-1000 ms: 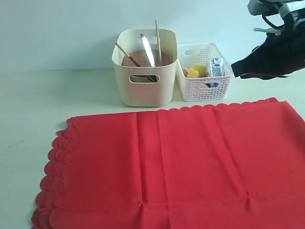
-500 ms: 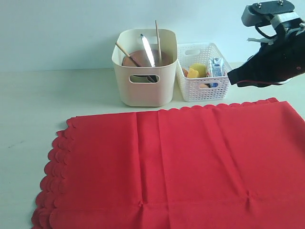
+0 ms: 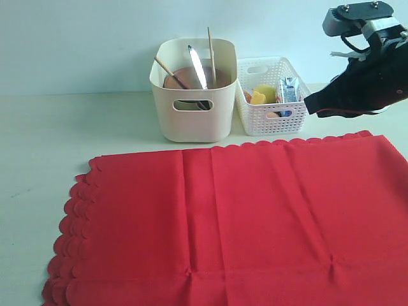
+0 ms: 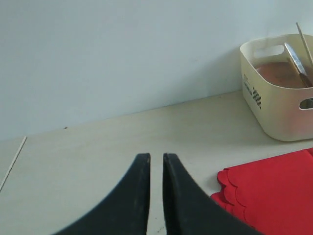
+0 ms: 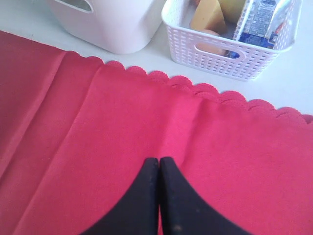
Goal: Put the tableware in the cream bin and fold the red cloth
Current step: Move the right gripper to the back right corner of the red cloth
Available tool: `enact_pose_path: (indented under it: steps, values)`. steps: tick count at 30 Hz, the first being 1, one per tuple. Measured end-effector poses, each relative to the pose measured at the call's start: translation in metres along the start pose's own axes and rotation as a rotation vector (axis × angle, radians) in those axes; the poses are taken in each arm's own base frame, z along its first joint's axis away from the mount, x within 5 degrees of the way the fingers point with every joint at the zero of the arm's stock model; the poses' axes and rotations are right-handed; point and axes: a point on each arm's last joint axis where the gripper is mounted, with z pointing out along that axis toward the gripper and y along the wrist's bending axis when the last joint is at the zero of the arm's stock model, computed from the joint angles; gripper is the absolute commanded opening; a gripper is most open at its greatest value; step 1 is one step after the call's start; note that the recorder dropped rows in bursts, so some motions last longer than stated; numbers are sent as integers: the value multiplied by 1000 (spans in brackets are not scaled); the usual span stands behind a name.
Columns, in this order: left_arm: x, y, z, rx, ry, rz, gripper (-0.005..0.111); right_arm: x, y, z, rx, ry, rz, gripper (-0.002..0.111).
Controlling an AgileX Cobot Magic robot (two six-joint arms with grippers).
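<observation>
The red cloth (image 3: pixel 229 223) lies flat on the table (image 3: pixel 64 127), with the right claw (image 5: pixel 159 161) pinched closed above its far edge and the left claw (image 4: pixel 156 155) all but closed on nothing off its corner. Behind, the cream bin (image 3: pixel 191 118) holds a knife (image 3: pixel 196 67), chopsticks (image 3: pixel 210 51) and seemingly the brown plate (image 3: pixel 182 76).

Plain pale-blue wall (image 3: pixel 76 38) behind a cream tabletop (image 3: pixel 51 140) (matte) — soft, even light.
</observation>
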Motion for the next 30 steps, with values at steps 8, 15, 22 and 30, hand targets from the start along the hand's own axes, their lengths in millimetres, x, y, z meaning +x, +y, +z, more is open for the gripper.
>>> enact_pose_path:
  steps: [8,15,22,30]
  values:
    - [-9,0,19,9,45,3,12,0,0,1,-1,3,1,0]
    - [-9,0,19,9,45,3,12,0,-1,1,3,3,-5,0]
    - [-10,0,19,9,35,3,12,0,-1,1,4,4,-6,0]
    - [-13,0,19,8,1,3,12,1,-1,2,5,7,-7,0]
